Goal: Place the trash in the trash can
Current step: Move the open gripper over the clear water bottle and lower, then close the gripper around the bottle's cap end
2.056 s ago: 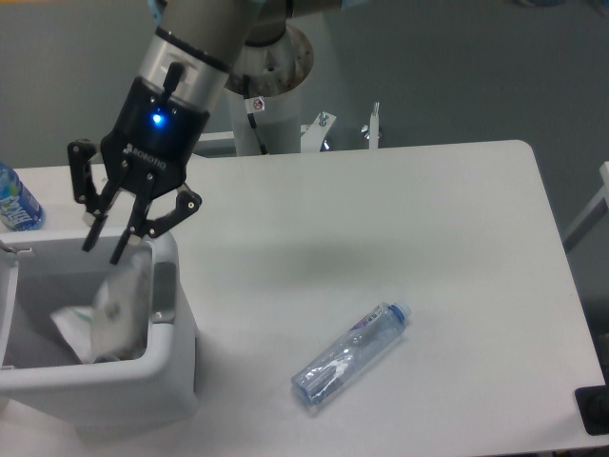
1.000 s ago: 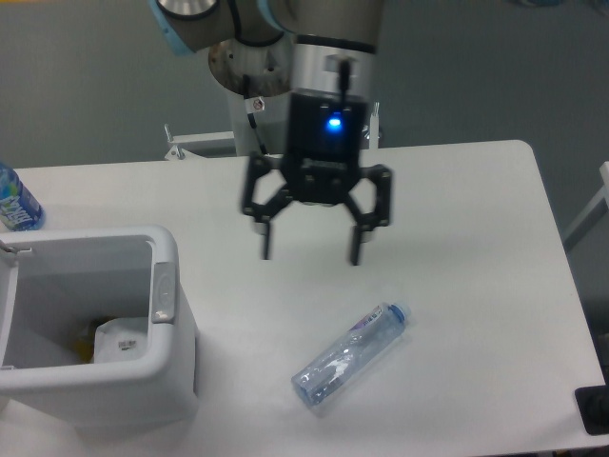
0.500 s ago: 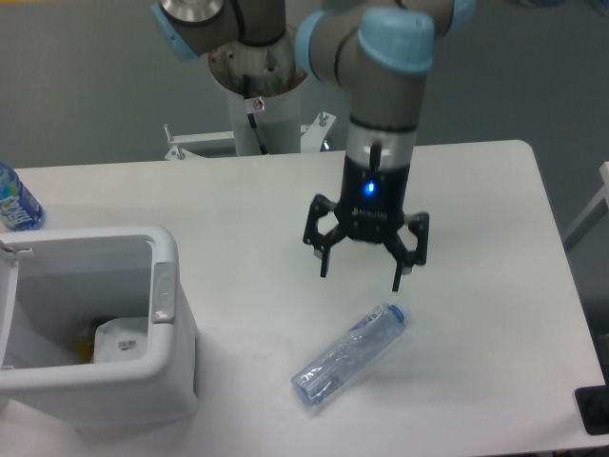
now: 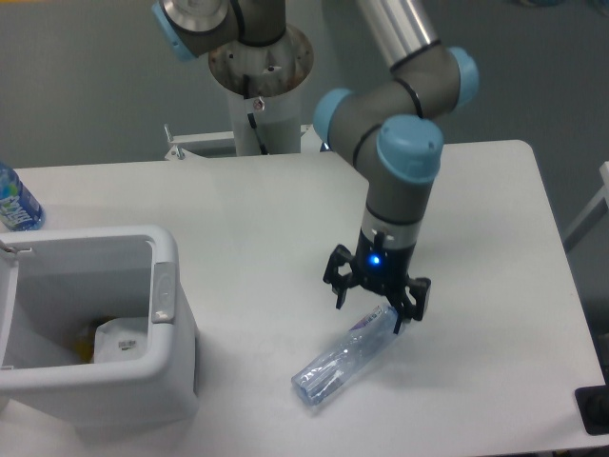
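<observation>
White tabletop [image 4: 285, 209] filled most of the fixed camera's view, with the arm [image 4: 400, 162] reaching down from the upper middle toward its right half. At the arm's end the gripper [image 4: 375, 307] pointed down at a slant with a blue light glowing on its body, its two fingers [image 4: 340, 290] spread wide apart and holding nothing. It hung over the cap end of the clear plastic bottle [image 4: 338, 362], the right finger in line with the cap and the left one off to its left, clear of the bottle, though whether the right finger touched the bottle could not be told. The bottle lay on its side on the table, slanting from lower left to upper right, its cap hidden behind the gripper. At the lower left stood the white trash can [image 4: 162, 381], open at the top, with a grey oblong button [image 4: 163, 291] on its right rim. Inside it, low on the floor, lay the white wrinkly packet [image 4: 119, 340]. At the far left edge, behind the can, part of a bottle with a bright blue label [image 4: 16, 203] stood upright.
</observation>
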